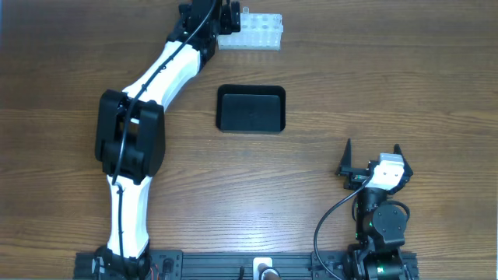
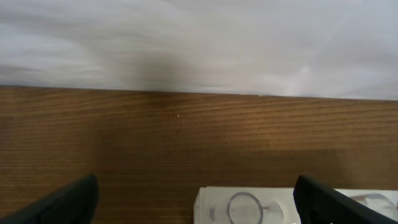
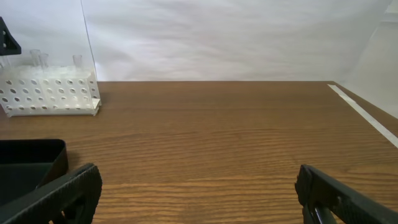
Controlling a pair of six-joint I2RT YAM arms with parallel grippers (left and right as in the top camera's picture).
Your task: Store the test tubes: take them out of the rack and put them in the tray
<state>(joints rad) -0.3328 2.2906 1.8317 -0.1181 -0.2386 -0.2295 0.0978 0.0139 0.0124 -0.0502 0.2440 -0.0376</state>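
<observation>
My left claw [image 2: 196, 202] hangs spread over the rack [image 2: 249, 208], tubes [image 3: 38, 59] upright beneath; my right claw [image 1: 373, 148], also spread, sits well apart.

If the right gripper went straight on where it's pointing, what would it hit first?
The way looks free: the right gripper points over bare table, with the rack and tray off to one side. Likely the white backdrop beyond comes first.

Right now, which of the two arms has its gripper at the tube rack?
The left arm: the left gripper is at the white rack. The right gripper sits far off, near its own base.
</observation>
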